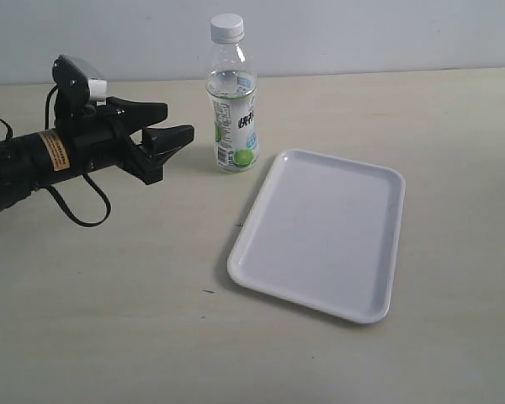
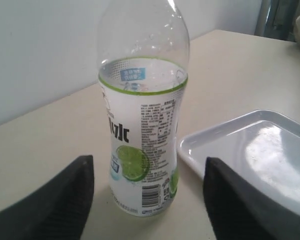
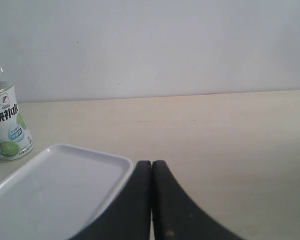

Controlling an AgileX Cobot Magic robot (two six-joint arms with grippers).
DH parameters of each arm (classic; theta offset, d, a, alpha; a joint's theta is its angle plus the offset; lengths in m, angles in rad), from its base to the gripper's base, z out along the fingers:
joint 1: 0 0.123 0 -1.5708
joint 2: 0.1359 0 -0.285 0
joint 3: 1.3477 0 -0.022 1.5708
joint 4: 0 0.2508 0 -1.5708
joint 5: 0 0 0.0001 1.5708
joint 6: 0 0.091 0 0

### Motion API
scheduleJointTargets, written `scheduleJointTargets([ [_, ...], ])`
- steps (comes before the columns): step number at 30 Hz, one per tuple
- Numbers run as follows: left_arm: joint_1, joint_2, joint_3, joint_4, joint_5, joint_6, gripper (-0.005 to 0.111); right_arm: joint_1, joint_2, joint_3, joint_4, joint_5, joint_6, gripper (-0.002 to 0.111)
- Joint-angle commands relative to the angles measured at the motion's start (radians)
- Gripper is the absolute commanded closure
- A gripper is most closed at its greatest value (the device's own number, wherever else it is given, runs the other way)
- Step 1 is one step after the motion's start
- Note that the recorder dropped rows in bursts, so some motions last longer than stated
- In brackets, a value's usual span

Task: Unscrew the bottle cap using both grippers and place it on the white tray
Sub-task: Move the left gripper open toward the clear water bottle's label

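The bottle [image 1: 232, 109] stands upright on the tabletop [image 1: 109, 320], cap [image 1: 227, 27] on top, my left claw [image 1: 178, 122] to its left. The tray [image 1: 320, 231] lies right of it, slightly forward.

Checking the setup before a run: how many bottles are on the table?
1. The bottle stands upright, bottle cap on, beside the white tray at its far left corner, ahead of the left gripper. None appears hidden.

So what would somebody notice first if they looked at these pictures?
Probably the clear bottle standing upright at the back, white cap on. The glossy white tray lies just right of it, further forward. From the left, the black left gripper points at the bottle, jaws apart.
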Motion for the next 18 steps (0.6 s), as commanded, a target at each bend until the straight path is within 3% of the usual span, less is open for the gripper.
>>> scheduleJointTargets([
  [1,-0.004,-0.002,-0.005,-0.022,0.0,0.002,0.045,-0.005,-0.006,0.005,-0.001,-0.003,-0.001,0.108],
  [5,-0.024,-0.002,-0.011,-0.02,0.001,0.035,0.043,-0.005,-0.006,0.005,-0.001,-0.003,-0.001,0.108],
  [9,-0.063,-0.002,-0.03,-0.038,0.007,0.044,0.031,-0.005,-0.006,0.005,-0.001,-0.006,-0.001,0.108],
  [12,-0.092,-0.002,-0.053,-0.113,0.079,0.057,0.031,-0.005,-0.006,0.005,-0.001,-0.006,-0.001,0.108],
  [18,-0.127,-0.002,-0.091,-0.11,0.179,0.074,0.031,-0.005,-0.006,0.005,-0.001,-0.006,-0.001,0.108],
])
